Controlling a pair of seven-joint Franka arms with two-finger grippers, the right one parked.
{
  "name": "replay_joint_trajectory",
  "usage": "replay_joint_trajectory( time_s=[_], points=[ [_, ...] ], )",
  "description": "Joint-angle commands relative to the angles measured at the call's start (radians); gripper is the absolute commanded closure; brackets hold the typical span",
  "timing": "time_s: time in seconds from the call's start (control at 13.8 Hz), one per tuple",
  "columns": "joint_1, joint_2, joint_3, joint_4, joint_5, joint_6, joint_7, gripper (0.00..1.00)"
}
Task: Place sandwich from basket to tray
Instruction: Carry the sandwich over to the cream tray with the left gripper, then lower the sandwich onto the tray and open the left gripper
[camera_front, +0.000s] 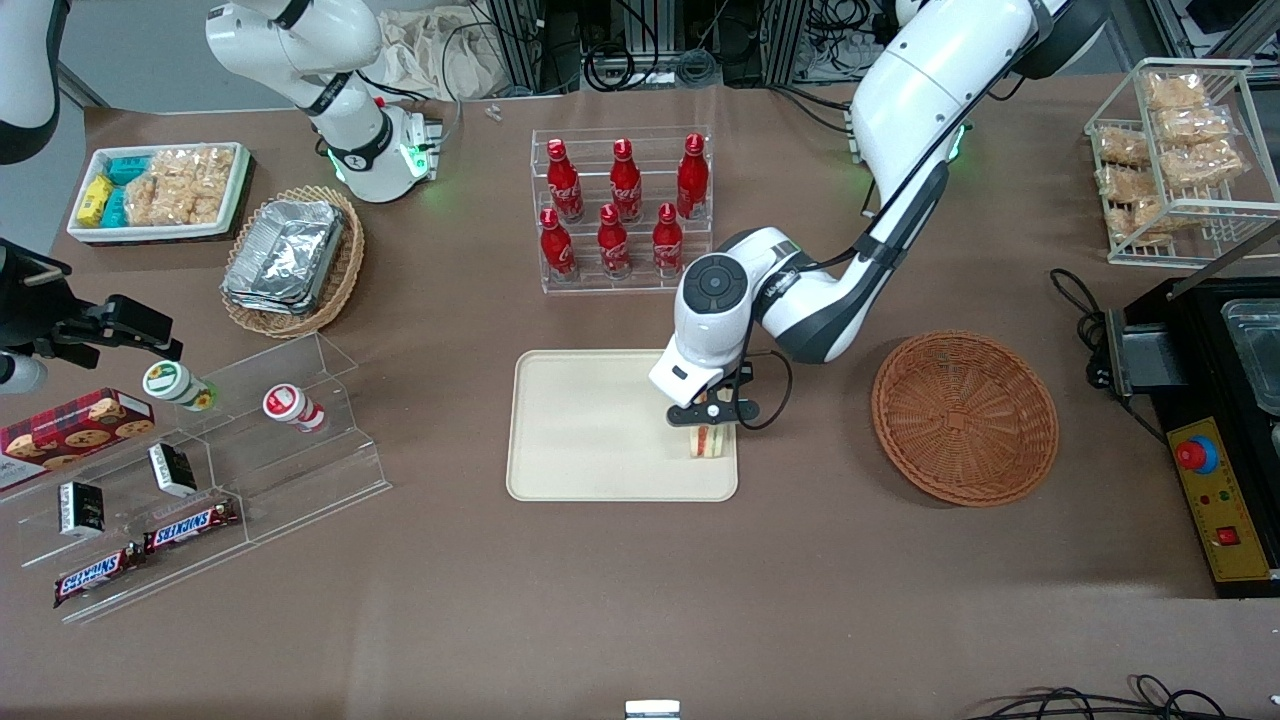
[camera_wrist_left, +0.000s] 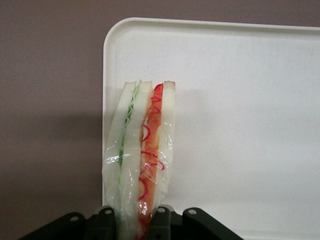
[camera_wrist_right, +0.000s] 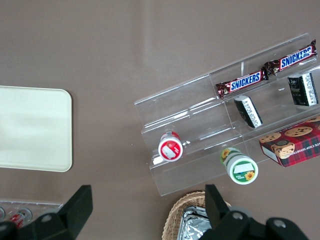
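The sandwich (camera_front: 708, 439) (camera_wrist_left: 142, 155) is a plastic-wrapped wedge of white bread with green and red-orange filling, held on edge with its tip down at the cream tray (camera_front: 600, 425) (camera_wrist_left: 240, 125), near the tray's corner closest to the basket. My left gripper (camera_front: 712, 408) (camera_wrist_left: 132, 222) is shut on the sandwich, its black fingers (camera_wrist_left: 105, 220) pressing both bread faces. The reddish-brown wicker basket (camera_front: 965, 417) sits beside the tray toward the working arm's end and holds nothing I can see.
A clear rack of red cola bottles (camera_front: 622, 210) stands farther from the front camera than the tray. A black appliance (camera_front: 1215, 420) lies beside the basket. A tan basket of foil trays (camera_front: 292, 258) and an acrylic snack stand (camera_front: 200, 470) lie toward the parked arm's end.
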Motion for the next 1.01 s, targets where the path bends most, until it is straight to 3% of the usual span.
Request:
replay_joint_trajectory(
  time_s=[0.0,0.43,0.65,0.72,0.79,0.87,0.94],
  points=[
    [-0.028,0.034,0.005,0.019,0.036,0.017,-0.033,1.00],
    [-0.028,0.046,0.008,0.021,0.036,0.017,-0.056,1.00],
    [-0.028,0.047,0.008,0.027,0.037,0.015,-0.081,0.92],
    [-0.028,0.046,0.008,0.025,0.037,0.015,-0.088,0.82],
    [-0.028,0.046,0.008,0.027,0.037,0.015,-0.107,0.60],
    [-0.028,0.047,0.008,0.027,0.037,0.015,-0.116,0.01],
    [-0.029,0.049,0.008,0.025,0.037,0.012,-0.118,0.00]
  ],
)
